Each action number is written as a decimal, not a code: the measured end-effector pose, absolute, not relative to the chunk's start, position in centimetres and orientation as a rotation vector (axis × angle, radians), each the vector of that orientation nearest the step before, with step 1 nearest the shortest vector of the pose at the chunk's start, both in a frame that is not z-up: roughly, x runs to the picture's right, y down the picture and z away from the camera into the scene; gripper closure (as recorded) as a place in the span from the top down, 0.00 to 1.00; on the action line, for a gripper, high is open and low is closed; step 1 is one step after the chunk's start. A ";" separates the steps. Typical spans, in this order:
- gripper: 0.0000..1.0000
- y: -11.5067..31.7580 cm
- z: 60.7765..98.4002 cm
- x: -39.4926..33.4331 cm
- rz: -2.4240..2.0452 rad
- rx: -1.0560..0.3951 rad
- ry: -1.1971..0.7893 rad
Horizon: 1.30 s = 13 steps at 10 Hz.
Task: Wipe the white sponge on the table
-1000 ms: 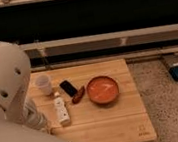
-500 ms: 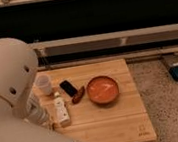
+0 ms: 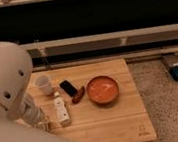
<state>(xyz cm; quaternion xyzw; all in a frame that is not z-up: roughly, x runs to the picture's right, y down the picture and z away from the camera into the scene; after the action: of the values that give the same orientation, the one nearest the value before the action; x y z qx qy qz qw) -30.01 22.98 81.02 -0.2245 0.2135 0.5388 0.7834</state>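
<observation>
although the white sponge did not show anywhere on the table (image 3: 111, 122), maybe hidden behind the robot arm (image 3: 6, 83), the gripper (image 3: 40, 124) sat closed at the near left, just left of the white bottle (image 3: 62, 110); the sponge's direction and long axis could not be told.

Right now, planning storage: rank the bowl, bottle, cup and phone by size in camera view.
Largest first:
orange bowl
white bottle
white cup
black phone
The hand, shut, left of the bottle.
</observation>
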 end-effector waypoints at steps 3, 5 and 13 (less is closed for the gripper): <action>0.00 23.6 80.0 -32.4 1.107 -0.487 0.431; 0.00 24.4 78.9 -33.9 1.071 -0.489 0.413; 0.00 28.4 77.1 -34.4 0.986 -0.484 0.429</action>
<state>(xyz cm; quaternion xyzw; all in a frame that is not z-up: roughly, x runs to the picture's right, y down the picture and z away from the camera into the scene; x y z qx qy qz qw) -34.40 28.40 77.14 -0.2282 0.2025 0.4650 0.8311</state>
